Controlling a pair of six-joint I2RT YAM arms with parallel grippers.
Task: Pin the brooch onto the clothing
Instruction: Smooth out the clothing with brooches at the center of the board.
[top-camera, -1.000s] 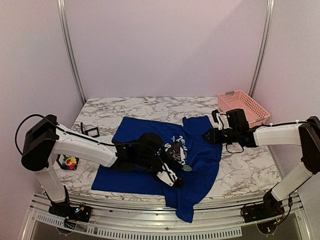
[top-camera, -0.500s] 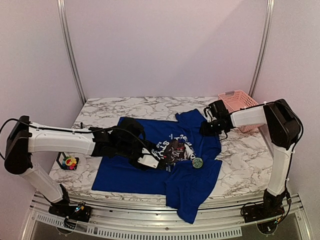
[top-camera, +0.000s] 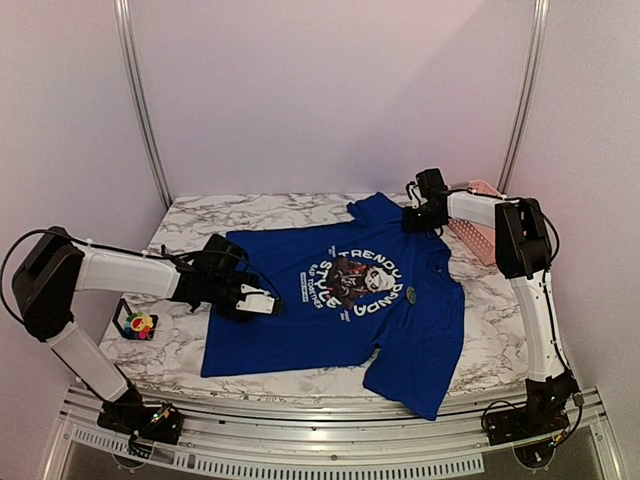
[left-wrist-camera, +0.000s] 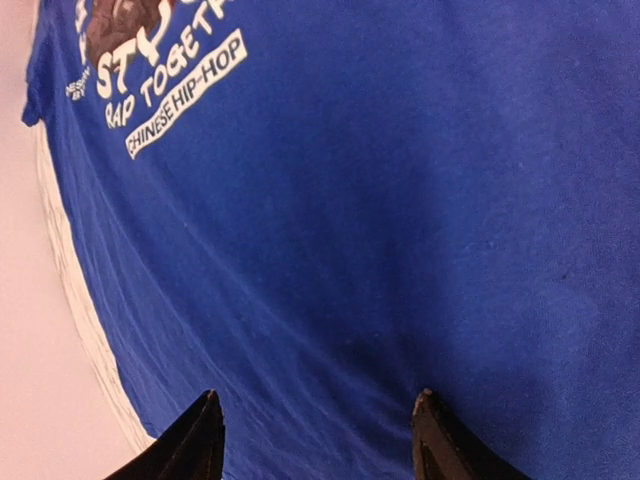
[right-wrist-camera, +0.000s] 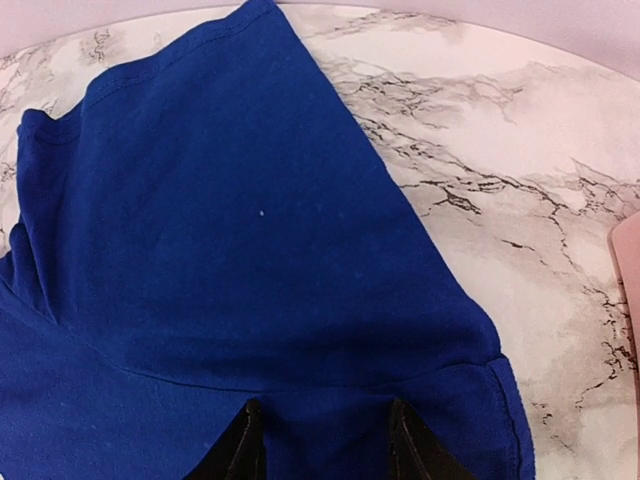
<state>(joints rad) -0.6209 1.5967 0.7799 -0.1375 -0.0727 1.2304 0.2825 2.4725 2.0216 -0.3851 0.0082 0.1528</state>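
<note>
The clothing (top-camera: 300, 340), a royal-blue T-shirt with its white-lettered print facing up, lies spread over the marble table. My left gripper (top-camera: 268, 305) is over the shirt's left part. The left wrist view shows that gripper (left-wrist-camera: 315, 395) open, with the blue cloth (left-wrist-camera: 400, 200) and some of its print in view. My right gripper (top-camera: 413, 222) reaches the far right sleeve. In its wrist view the gripper (right-wrist-camera: 325, 405) is part open over the cloth (right-wrist-camera: 220, 220) at the shoulder seam. The brooch (top-camera: 140, 323), a small multicoloured flower, sits at the table's left edge, well away from both grippers.
A small round disc (top-camera: 412, 294) lies on the shirt to the right of the print. A pink basket (top-camera: 468, 232) stands at the back right, partly behind the right arm. The shirt's lower right part hangs over the front table edge (top-camera: 300, 385).
The shirt went from partly rumpled to spread flat, print uncovered. The right gripper pulled its sleeve toward the back. The left gripper slid left across the shirt and opened.
</note>
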